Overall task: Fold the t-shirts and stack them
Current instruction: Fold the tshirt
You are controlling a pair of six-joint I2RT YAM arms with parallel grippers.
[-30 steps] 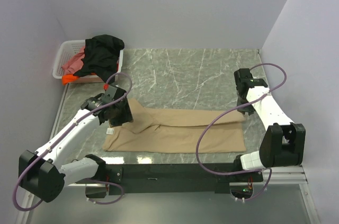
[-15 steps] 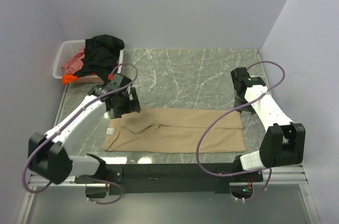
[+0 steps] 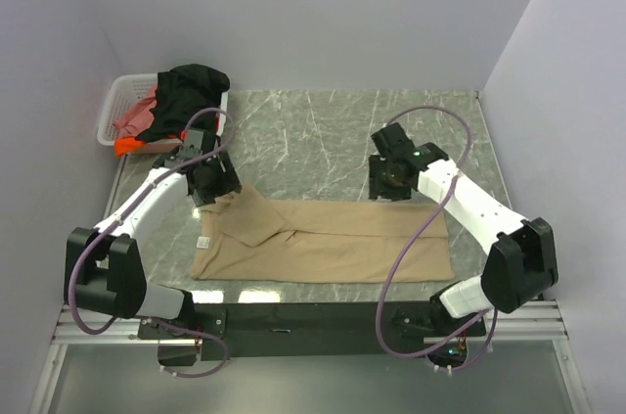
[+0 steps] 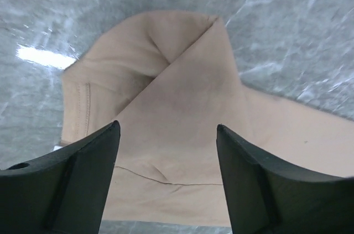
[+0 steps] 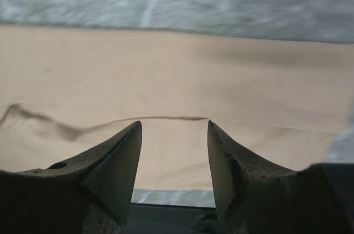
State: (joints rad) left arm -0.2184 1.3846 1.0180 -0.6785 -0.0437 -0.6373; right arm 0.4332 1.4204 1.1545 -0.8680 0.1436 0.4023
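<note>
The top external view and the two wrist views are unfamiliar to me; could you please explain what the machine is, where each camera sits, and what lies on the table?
The machine is two robot arms bolted at the near edge of a marble table. The wide picture is taken from above and behind them. The other two come from cameras on the wrists, each looking out past its own gripper's dark fingers. A tan t-shirt lies on the table, partly folded, with one corner turned in at its left end. The left gripper hangs open over that fold. The right gripper hangs open over the shirt's far edge, toward the right. Neither holds anything. At the far left, a white basket holds a black shirt, a pink-red shirt and an orange shirt.
</note>
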